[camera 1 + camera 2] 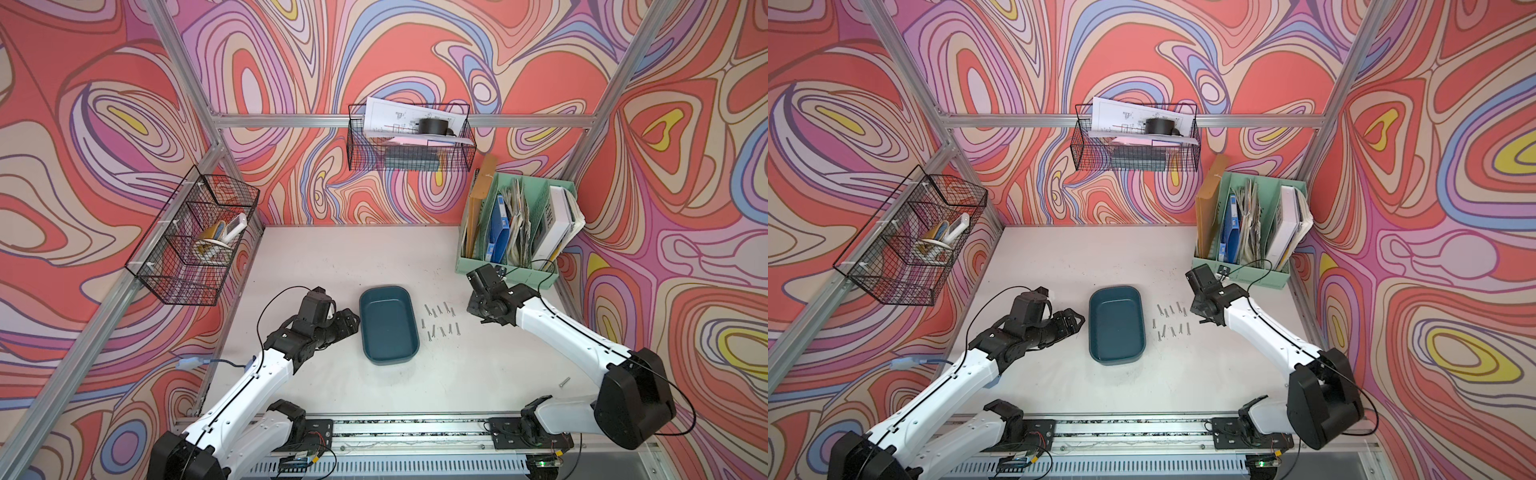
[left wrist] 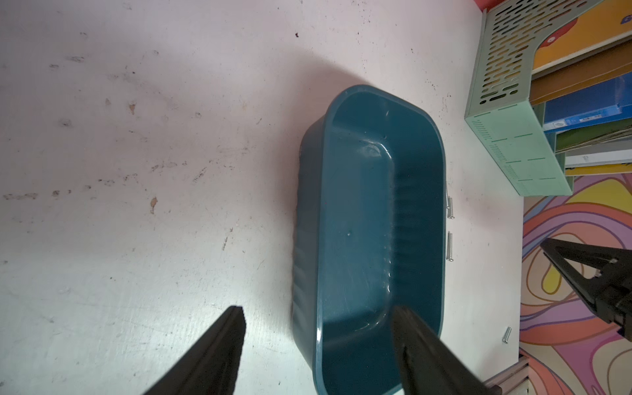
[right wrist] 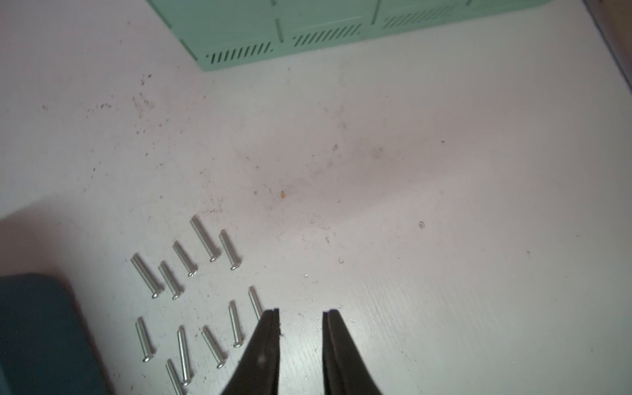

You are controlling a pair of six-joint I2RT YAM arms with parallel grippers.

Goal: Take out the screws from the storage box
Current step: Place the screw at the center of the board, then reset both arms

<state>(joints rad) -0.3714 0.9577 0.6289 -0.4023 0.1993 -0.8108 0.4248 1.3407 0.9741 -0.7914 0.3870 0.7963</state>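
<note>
Now | storage box (image 1: pixel 388 328) teal, shallow | screws (image 3: pixel 203 239) silver, seemingly two rows beside

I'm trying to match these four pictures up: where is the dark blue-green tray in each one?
Both top views: the tray lies in the middle of the table, beside the screws.
Left wrist view: the tray looms large and empty before the left gripper.
Right wrist view: only its blurred corner shows, beside the screws.
Shared landmark: the mint-green file holder, in all four.
</note>
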